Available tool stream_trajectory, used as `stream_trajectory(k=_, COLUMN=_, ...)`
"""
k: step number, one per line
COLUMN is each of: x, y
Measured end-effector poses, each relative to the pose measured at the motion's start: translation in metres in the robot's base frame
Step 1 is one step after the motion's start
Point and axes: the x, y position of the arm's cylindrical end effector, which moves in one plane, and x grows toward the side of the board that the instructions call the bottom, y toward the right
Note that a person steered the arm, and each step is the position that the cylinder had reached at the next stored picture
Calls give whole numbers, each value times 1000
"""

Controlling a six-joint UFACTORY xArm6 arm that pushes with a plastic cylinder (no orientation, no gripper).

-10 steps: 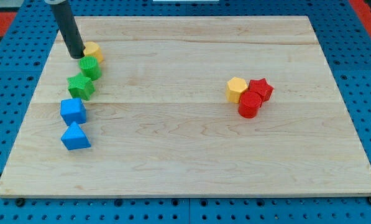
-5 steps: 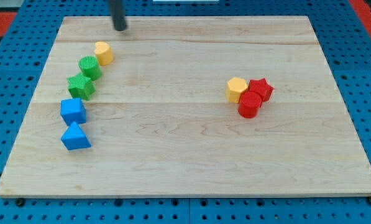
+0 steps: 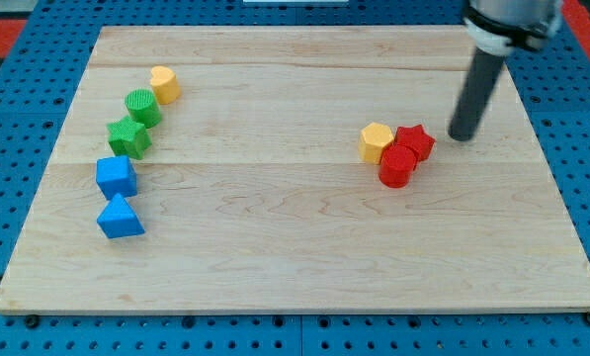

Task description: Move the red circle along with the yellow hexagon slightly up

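The red circle point(image 3: 397, 165) stands on the wooden board point(image 3: 295, 247) right of centre, touching the yellow hexagon point(image 3: 376, 142) at its upper left and a red star point(image 3: 414, 142) at its upper right. My tip point(image 3: 463, 136) is moving low over the board just right of the red star, a short gap away, up and right of the red circle.
Along the view's left runs a curved row of blocks: a yellow heart-like block point(image 3: 164, 84), a green circle point(image 3: 142, 106), a green star point(image 3: 127, 136), a blue cube point(image 3: 116, 176) and a blue triangle point(image 3: 120, 217). The board lies on a blue pegboard.
My tip has swept from the upper left, beside the yellow block, across the top of the board to the right side next to the red star. The yellow heart-like block has moved slightly to the right; no other block has moved.
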Motion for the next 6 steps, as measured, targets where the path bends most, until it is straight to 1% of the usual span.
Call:
stream_trajectory(k=1, x=51, y=-37)
stream_trajectory(k=2, x=53, y=-77)
stream_trajectory(k=3, x=42, y=-106)
stream_trajectory(k=6, x=0, y=-108)
